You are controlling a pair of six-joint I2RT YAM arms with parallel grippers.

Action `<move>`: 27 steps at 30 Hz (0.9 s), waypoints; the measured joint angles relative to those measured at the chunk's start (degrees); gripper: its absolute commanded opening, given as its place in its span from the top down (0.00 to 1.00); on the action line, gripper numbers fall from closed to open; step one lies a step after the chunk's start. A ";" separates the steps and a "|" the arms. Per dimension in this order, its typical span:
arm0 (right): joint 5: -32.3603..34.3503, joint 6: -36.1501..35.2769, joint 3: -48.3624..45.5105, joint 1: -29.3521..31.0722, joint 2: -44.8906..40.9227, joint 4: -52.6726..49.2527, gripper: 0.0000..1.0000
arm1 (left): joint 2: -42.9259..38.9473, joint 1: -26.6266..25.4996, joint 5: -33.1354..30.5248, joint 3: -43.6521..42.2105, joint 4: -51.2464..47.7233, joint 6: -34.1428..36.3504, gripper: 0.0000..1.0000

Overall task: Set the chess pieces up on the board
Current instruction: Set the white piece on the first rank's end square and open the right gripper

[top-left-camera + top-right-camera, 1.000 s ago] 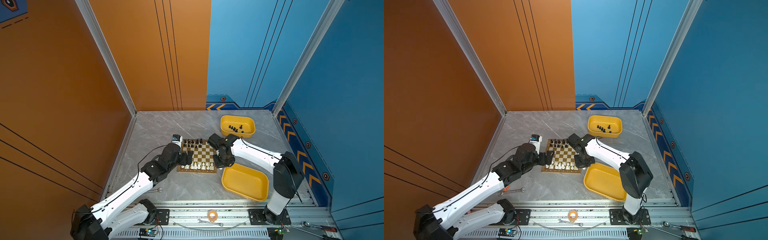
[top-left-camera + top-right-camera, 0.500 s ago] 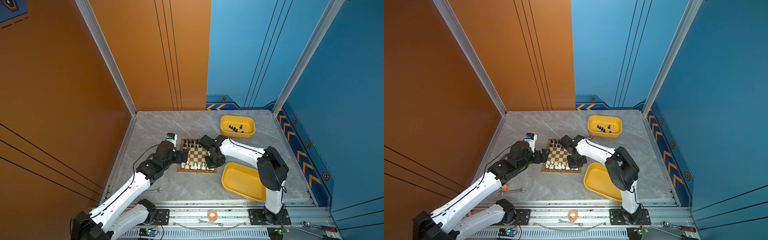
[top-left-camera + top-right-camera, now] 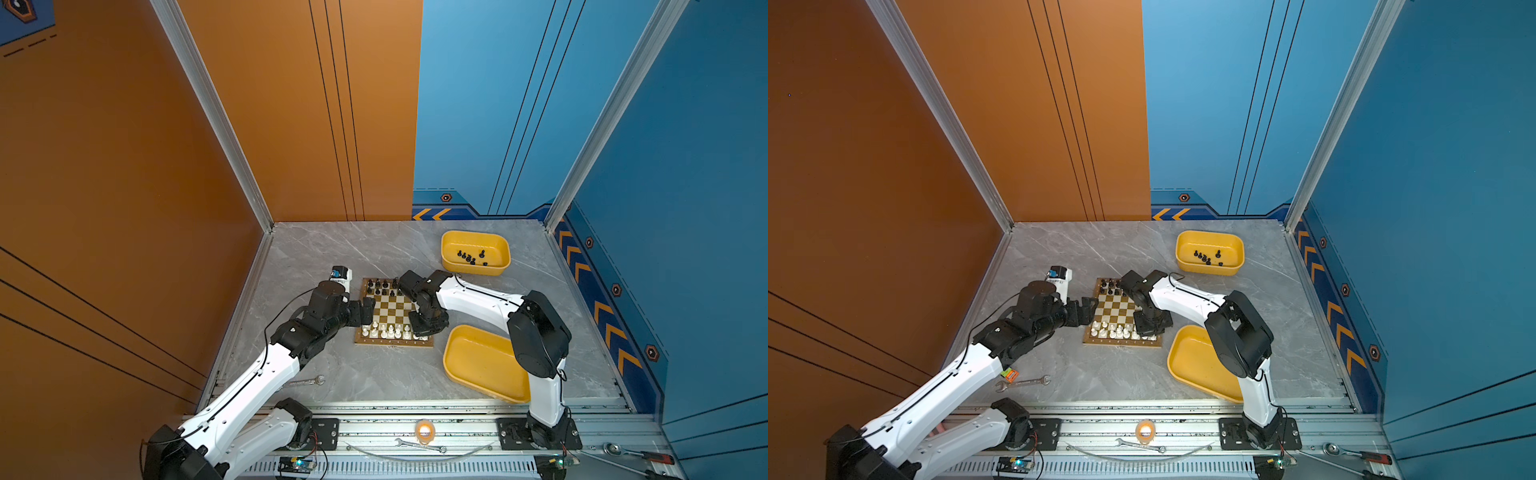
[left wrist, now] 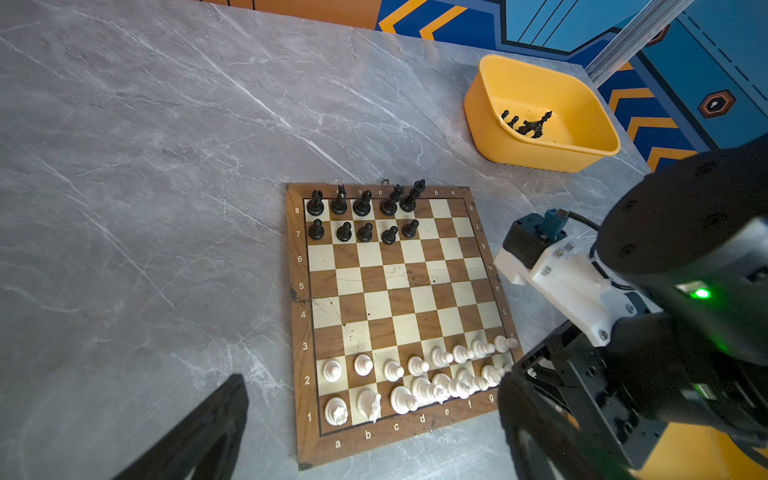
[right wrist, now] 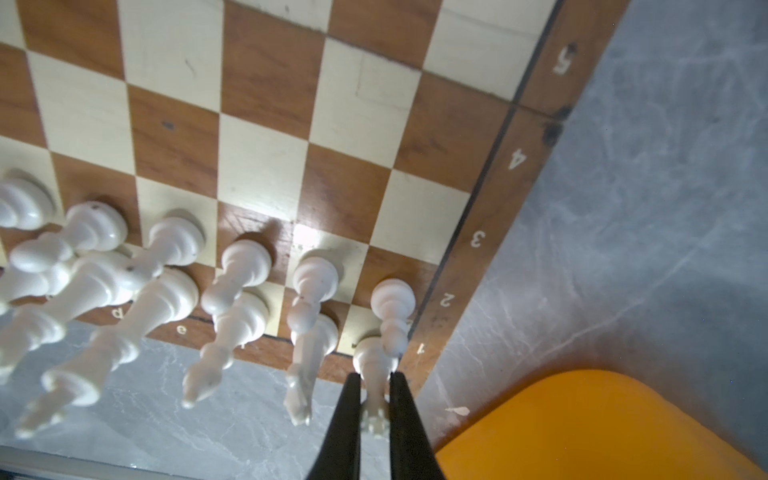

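Note:
The board (image 3: pixel 394 308) (image 3: pixel 1120 309) (image 4: pixel 399 291) lies mid-table. White chess pieces (image 3: pixel 388 331) (image 4: pixel 415 378) (image 5: pixel 245 266) fill its two near rows. Black chess pieces (image 3: pixel 384 286) (image 4: pixel 365 216) stand on part of its two far rows. My right gripper (image 3: pixel 422 328) (image 3: pixel 1148 328) (image 5: pixel 374 376) is shut on a white rook (image 5: pixel 376 361) that stands on the near right corner square. My left gripper (image 3: pixel 368 309) (image 3: pixel 1086 309) (image 4: pixel 371 378) hangs open at the board's left edge, holding nothing.
A yellow bin (image 3: pixel 476 239) (image 4: pixel 540 158) at the back right holds several black pieces (image 3: pixel 471 257) (image 4: pixel 525 124). An empty yellow tray (image 3: pixel 482 365) (image 5: pixel 602 424) lies right of the board's near corner. A wrench (image 3: pixel 305 381) (image 3: pixel 1023 382) lies near the front left.
My right arm swung left and brought its gripper down over the board's near right corner. The left gripper drew back a little to the board's left edge, still open.

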 measured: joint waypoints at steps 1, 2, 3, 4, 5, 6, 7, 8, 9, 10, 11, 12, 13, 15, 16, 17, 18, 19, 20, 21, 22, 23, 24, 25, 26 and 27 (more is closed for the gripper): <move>0.00 0.00 0.07 -0.15 0.02 0.00 0.90 | 0.00 0.02 0.00 0.00 0.00 0.00 0.05; 0.00 0.00 0.09 -0.20 0.07 0.00 0.90 | 0.00 0.02 0.00 0.00 0.00 0.00 0.05; 0.00 -0.02 0.20 -0.26 0.11 0.00 0.90 | 0.00 0.02 0.00 0.00 0.00 0.00 0.05; -0.02 -0.11 0.35 -0.33 0.24 -0.02 0.90 | 0.00 0.02 0.00 0.00 0.00 0.00 0.05; -0.02 -0.22 0.50 -0.35 0.33 0.00 0.90 | 0.00 0.02 0.00 0.00 0.00 0.00 0.05; -0.04 -0.28 0.61 -0.37 0.44 0.00 0.90 | 0.00 0.02 0.00 0.00 0.00 0.00 0.05; -0.04 -0.44 0.66 -0.46 0.55 0.00 0.89 | 0.00 0.02 0.00 0.00 0.00 0.00 0.05; -0.07 -0.50 0.68 -0.50 0.66 0.00 0.89 | 0.00 0.02 0.00 0.00 0.00 0.00 0.05; -0.20 -0.61 0.72 -0.50 0.74 0.00 0.89 | 0.00 0.02 0.00 0.00 0.00 0.00 0.05; -0.24 -0.63 0.72 -0.50 0.76 0.00 0.89 | 0.00 0.02 0.00 0.00 -0.02 0.00 0.05; -0.31 -0.63 0.72 -0.50 0.76 0.00 0.89 | 0.00 0.02 0.00 0.00 -0.02 0.00 0.05; -0.37 -0.63 0.72 -0.50 0.76 0.00 0.88 | 0.00 0.07 0.00 0.00 -0.02 0.00 0.05; -0.44 -0.66 0.72 -0.50 0.76 0.00 0.88 | -0.04 0.07 0.00 0.00 -0.09 0.00 0.05; -0.48 -0.63 0.72 -0.50 0.76 0.00 0.85 | -0.15 0.07 0.00 0.00 -0.15 0.00 0.05; -0.52 -0.66 0.72 -0.50 0.76 0.00 0.84 | -0.22 0.07 0.00 0.00 -0.17 0.00 0.05; -0.74 -0.66 0.72 -0.50 0.76 0.00 0.83 | -0.31 0.15 0.00 0.00 -0.17 0.00 0.05; -0.90 -0.66 0.72 -0.50 0.76 0.00 0.82 | -0.39 0.24 0.00 0.00 -0.17 0.00 0.05; -1.01 -0.63 0.72 -0.50 0.76 0.00 0.81 | -0.52 0.35 0.00 0.00 -0.22 0.00 0.05; -1.20 -0.63 0.72 -0.50 0.76 0.00 0.81 | -0.66 0.42 0.00 0.00 -0.24 0.00 0.05; -1.29 -0.63 0.72 -0.50 0.76 0.00 0.80 | -0.79 0.44 0.00 0.00 -0.31 0.00 0.05; -1.33 -0.63 0.72 -0.50 0.76 0.00 0.79 | -0.92 0.44 0.00 0.00 -0.35 0.00 0.05; -1.33 -0.63 0.72 -0.50 0.76 0.00 0.78 | -0.98 0.44 0.00 0.00 -0.35 0.00 0.05; -1.33 -0.61 0.72 -0.50 0.76 0.00 0.76 | -1.05 0.44 0.00 -0.02 -0.35 0.00 0.05; -1.33 -0.59 0.70 -0.50 0.76 0.00 0.74 | -1.11 0.44 0.00 -0.04 -0.35 0.00 0.05; -1.33 -0.59 0.70 -0.50 0.76 0.00 0.73 | -1.14 0.44 0.00 -0.07 -0.35 0.00 0.05; -1.33 -0.57 0.70 -0.50 0.76 0.00 0.73 | -1.18 0.44 0.00 -0.09 -0.35 0.00 0.05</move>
